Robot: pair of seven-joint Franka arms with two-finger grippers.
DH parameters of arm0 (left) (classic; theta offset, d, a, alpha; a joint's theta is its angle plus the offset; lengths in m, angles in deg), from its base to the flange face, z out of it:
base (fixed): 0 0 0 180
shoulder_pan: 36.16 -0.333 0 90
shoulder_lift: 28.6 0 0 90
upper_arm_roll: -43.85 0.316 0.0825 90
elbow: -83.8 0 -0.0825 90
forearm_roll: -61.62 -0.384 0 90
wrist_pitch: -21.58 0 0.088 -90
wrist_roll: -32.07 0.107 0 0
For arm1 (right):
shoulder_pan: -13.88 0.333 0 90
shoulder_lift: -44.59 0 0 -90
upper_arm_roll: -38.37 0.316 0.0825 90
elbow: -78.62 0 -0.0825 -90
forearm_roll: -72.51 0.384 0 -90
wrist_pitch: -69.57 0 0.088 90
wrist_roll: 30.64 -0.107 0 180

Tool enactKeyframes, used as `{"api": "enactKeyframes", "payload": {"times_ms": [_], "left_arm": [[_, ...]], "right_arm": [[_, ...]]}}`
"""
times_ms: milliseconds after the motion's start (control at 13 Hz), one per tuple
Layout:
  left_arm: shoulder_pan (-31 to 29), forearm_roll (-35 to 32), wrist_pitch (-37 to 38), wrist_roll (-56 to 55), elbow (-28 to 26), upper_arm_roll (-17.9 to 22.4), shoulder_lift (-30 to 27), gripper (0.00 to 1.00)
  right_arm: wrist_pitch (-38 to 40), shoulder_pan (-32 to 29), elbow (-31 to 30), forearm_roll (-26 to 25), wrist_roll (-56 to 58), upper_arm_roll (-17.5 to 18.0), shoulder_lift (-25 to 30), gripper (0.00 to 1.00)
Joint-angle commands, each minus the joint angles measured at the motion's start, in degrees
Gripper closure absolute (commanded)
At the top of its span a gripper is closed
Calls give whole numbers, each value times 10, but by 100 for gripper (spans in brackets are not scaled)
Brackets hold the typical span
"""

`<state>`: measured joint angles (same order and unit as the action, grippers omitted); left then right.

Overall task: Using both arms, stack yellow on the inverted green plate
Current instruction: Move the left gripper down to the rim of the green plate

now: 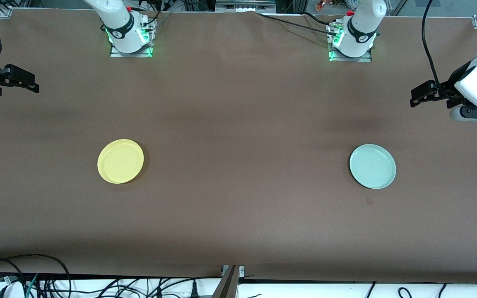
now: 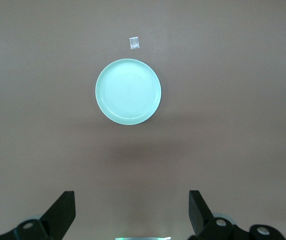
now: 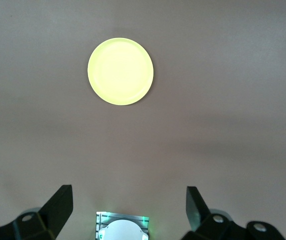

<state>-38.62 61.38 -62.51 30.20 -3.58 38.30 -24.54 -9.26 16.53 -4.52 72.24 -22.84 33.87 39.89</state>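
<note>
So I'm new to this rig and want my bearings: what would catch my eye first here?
Two bright plates on the brown table: the yellow plate toward the right arm's end, and the green plate toward the left arm's end, lying rim up, far apart. Both arms wait high at the table's ends, the left gripper and right gripper open, each wrist view looking down on its own plate.

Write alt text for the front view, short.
A yellow plate and a pale green plate lie far apart on a brown table, yellow toward the right arm's end, green toward the left arm's. Both lie rim up. The left end effector and right end effector hang open at the table's ends.
</note>
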Motion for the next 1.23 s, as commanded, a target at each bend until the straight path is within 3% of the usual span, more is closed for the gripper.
{"api": "enactKeyframes", "payload": {"times_ms": [0,617,695,849,1158], "left_arm": [[2,-17,1,3,8,-3,-2,0],[0,-19,-11,3,25,0,39,0],[-6,-18,-11,3,21,1,56,0],[3,-27,3,6,34,5,172,0],[-11,-27,7,13,54,4,186,0]], "right_arm": [[3,-4,14,5,-4,0,-6,0],[3,-3,14,5,-4,0,-6,0],[3,-3,14,5,-4,0,-6,0],[3,-4,14,5,-4,0,-6,0],[3,-3,14,4,-4,0,-6,0]]}}
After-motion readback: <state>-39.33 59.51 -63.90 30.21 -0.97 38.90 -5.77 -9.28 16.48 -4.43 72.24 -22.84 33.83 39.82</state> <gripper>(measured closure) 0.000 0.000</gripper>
